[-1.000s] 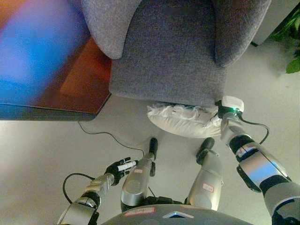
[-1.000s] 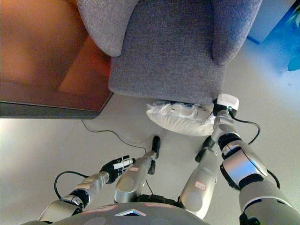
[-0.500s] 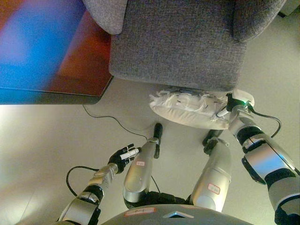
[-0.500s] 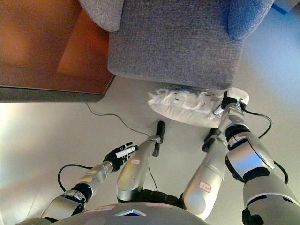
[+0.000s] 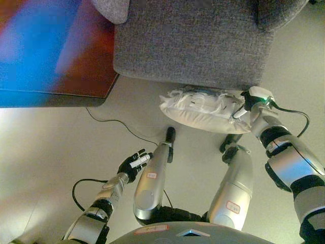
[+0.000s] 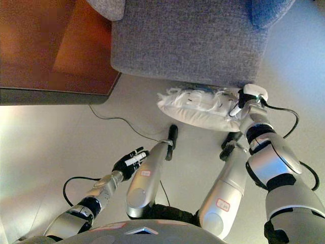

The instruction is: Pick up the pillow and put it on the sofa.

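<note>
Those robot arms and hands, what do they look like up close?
Both arms are silver-grey shells with black bands at the joints. The left hand is dark with white covers on some fingers. The right hand is also dark, and in plain view at the white pillow's right end.

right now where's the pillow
The white pillow lies on the floor against the grey sofa's front edge, right of centre, with the right hand at its right end.

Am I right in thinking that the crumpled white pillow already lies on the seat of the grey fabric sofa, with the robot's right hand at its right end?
Not quite: the crumpled white pillow lies on the pale floor before the grey fabric sofa, not on its seat, as the left eye view shows. The right hand is indeed at its right end.
</note>
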{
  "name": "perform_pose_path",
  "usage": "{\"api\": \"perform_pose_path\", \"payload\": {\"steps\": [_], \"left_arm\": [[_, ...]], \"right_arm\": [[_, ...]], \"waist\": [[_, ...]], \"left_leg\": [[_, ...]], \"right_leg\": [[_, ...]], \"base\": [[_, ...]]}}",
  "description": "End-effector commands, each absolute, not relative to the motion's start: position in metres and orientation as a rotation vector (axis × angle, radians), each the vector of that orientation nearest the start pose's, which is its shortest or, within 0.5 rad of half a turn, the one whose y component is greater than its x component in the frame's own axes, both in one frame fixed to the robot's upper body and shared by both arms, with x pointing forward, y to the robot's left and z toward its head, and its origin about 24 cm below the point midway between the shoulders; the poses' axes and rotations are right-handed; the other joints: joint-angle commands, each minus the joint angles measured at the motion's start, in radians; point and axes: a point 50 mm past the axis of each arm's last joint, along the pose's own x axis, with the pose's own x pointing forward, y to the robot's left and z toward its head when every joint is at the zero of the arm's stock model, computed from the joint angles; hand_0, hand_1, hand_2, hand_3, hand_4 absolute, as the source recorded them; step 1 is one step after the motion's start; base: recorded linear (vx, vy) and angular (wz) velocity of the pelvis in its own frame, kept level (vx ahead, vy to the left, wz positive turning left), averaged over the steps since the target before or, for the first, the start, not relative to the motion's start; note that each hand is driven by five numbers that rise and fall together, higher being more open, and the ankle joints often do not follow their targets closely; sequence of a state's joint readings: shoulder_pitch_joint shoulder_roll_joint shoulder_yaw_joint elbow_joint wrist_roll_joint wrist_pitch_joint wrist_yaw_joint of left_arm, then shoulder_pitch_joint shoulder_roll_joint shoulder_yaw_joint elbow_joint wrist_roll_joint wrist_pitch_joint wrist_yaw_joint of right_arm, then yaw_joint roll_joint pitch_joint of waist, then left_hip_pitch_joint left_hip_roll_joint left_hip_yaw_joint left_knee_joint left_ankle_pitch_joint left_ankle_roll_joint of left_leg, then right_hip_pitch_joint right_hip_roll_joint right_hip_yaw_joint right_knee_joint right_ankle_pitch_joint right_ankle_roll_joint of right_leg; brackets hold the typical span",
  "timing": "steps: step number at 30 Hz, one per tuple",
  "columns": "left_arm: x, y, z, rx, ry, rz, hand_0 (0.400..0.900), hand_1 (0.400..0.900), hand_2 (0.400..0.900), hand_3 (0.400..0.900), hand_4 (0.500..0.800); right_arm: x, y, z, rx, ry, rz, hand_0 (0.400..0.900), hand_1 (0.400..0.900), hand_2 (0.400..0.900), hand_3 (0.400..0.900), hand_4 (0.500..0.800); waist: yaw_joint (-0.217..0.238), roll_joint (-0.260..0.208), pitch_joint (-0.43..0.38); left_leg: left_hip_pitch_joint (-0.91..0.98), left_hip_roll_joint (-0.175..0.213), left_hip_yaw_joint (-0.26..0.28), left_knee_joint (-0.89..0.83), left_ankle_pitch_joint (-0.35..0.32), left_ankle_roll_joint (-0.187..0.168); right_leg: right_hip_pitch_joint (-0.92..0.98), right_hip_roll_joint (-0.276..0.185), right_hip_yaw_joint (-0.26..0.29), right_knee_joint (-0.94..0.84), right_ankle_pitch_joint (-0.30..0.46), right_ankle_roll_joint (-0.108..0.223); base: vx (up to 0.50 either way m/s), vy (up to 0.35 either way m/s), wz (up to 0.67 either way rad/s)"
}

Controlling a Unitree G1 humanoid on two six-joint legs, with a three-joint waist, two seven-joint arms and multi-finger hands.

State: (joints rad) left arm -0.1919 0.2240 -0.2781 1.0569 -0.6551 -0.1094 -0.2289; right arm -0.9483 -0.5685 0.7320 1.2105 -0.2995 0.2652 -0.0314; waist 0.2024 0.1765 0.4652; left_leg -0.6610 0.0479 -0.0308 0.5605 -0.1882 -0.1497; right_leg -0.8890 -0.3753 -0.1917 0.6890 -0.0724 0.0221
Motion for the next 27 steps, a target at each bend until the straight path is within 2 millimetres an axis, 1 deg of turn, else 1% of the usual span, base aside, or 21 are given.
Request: {"api": "perform_pose_path", "payload": {"steps": [1, 5, 8, 9, 10, 14, 15, 18, 20, 25, 27], "left_arm": [[0.124, 0.216, -0.151, -0.174, 1.069, 0.027, 0.9, 0.9, 0.9, 0.9, 0.8], [0.12, 0.218, -0.151, -0.19, 1.061, 0.037, 0.9, 0.9, 0.9, 0.9, 0.8], [0.118, 0.224, -0.15, -0.198, 1.051, 0.054, 0.9, 0.9, 0.9, 0.9, 0.8], [0.117, 0.226, -0.15, -0.205, 1.047, 0.061, 0.9, 0.9, 0.9, 0.9, 0.8], [0.116, 0.227, -0.15, -0.208, 1.037, 0.068, 0.9, 0.9, 0.9, 0.9, 0.8], [0.112, 0.231, -0.15, -0.208, 1.03, 0.088, 0.9, 0.9, 0.9, 0.9, 0.8], [0.109, 0.232, -0.15, -0.213, 1.027, 0.094, 0.9, 0.9, 0.9, 0.9, 0.8], [0.103, 0.234, -0.151, -0.224, 1.026, 0.108, 0.9, 0.9, 0.9, 0.9, 0.8], [0.103, 0.234, -0.151, -0.224, 1.023, 0.115, 0.9, 0.9, 0.9, 0.9, 0.8], [0.101, 0.236, -0.151, -0.221, 1.019, 0.127, 0.9, 0.9, 0.9, 0.9, 0.8], [0.098, 0.236, -0.152, -0.217, 1.024, 0.128, 0.9, 0.9, 0.9, 0.9, 0.8]], "right_arm": [[0.402, -0.254, 0.138, -1.304, 0.389, -0.092, 0.9, 0.9, 0.9, 0.9, 0.8], [0.407, -0.246, 0.149, -1.214, 0.392, -0.014, 0.9, 0.9, 0.9, 0.9, 0.8], [0.41, -0.24, 0.157, -1.167, 0.375, 0.062, 0.9, 0.9, 0.9, 0.9, 0.8], [0.41, -0.239, 0.16, -1.173, 0.36, 0.079, 0.573, 0.573, 0.573, 0.573, 0.604], [0.411, -0.238, 0.163, -1.159, 0.356, 0.094, 0.4, 0.4, 0.4, 0.4, 0.5], [0.411, -0.238, 0.166, -1.104, 0.316, 0.076, 0.4, 0.4, 0.4, 0.4, 0.5], [0.412, -0.24, 0.168, -1.063, 0.301, 0.061, 0.4, 0.4, 0.4, 0.4, 0.5], [0.411, -0.241, 0.17, -1.069, 0.275, 0.066, 0.4, 0.4, 0.4, 0.4, 0.5], [0.411, -0.242, 0.171, -1.067, 0.264, 0.058, 0.4, 0.4, 0.4, 0.4, 0.5], [0.411, -0.241, 0.172, -1.03, 0.217, 0.061, 0.4, 0.4, 0.4, 0.4, 0.5], [0.41, -0.239, 0.169, -1.006, 0.213, 0.088, 0.4, 0.4, 0.4, 0.4, 0.5]], "waist": [[0.037, 0.018, 0.055], [0.046, 0.021, 0.055], [0.05, 0.019, 0.055], [0.051, 0.018, 0.055], [0.052, 0.017, 0.055], [0.058, 0.011, 0.055], [0.06, 0.009, 0.055], [0.061, 0.002, 0.055], [0.061, -0.001, 0.055], [0.06, -0.005, 0.055], [0.056, -0.01, 0.055]], "left_leg": [[-0.051, 0.004, -0.042, 0.039, -0.002, 0.065], [-0.157, -0.011, -0.047, 0.153, -0.021, 0.076], [-0.258, -0.016, -0.052, 0.269, -0.046, 0.083], [-0.285, -0.018, -0.054, 0.305, -0.056, 0.087], [-0.316, -0.022, -0.058, 0.348, -0.068, 0.089], [-0.377, -0.025, -0.068, 0.439, -0.097, 0.095], [-0.398, -0.029, -0.072, 0.471, -0.109, 0.099], [-0.426, -0.024, -0.078, 0.512, -0.12, 0.1], [-0.441, -0.024, -0.08, 0.535, -0.125, 0.1], [-0.435, -0.019, -0.082, 0.544, -0.124, 0.1], [-0.406, -0.006, -0.08, 0.523, -0.114, 0.095]], "right_leg": [[-0.057, -0.057, 0.146, 0.09, 0.006, 0.142], [-0.11, -0.051, 0.154, 0.141, -0.015, 0.124], [-0.175, -0.044, 0.174, 0.207, -0.039, 0.107], [-0.194, -0.042, 0.179, 0.231, -0.05, 0.1], [-0.21, -0.039, 0.185, 0.253, -0.06, 0.094], [-0.252, -0.034, 0.2, 0.318, -0.085, 0.083], [-0.265, -0.032, 0.204, 0.337, -0.096, 0.08], [-0.28, -0.029, 0.209, 0.361, -0.108, 0.073], [-0.286, -0.027, 0.212, 0.374, -0.114, 0.071], [-0.273, -0.027, 0.211, 0.379, -0.118, 0.069], [-0.241, -0.027, 0.203, 0.367, -0.114, 0.071]], "base": [[-0.06, 0.011, -0.03], [-0.07, 0.023, -0.04], [-0.09, 0.033, -0.09], [-0.07, 0.018, -0.09], [-0.07, 0.009, -0.08], [-0.04, -0.01, -0.05], [-0.02, -0.005, -0.08], [-0.02, 0.001, -0.11], [-0.01, -0.004, -0.03], [0.0, -0.004, -0.01], [0.01, -0.015, -0.04]]}}
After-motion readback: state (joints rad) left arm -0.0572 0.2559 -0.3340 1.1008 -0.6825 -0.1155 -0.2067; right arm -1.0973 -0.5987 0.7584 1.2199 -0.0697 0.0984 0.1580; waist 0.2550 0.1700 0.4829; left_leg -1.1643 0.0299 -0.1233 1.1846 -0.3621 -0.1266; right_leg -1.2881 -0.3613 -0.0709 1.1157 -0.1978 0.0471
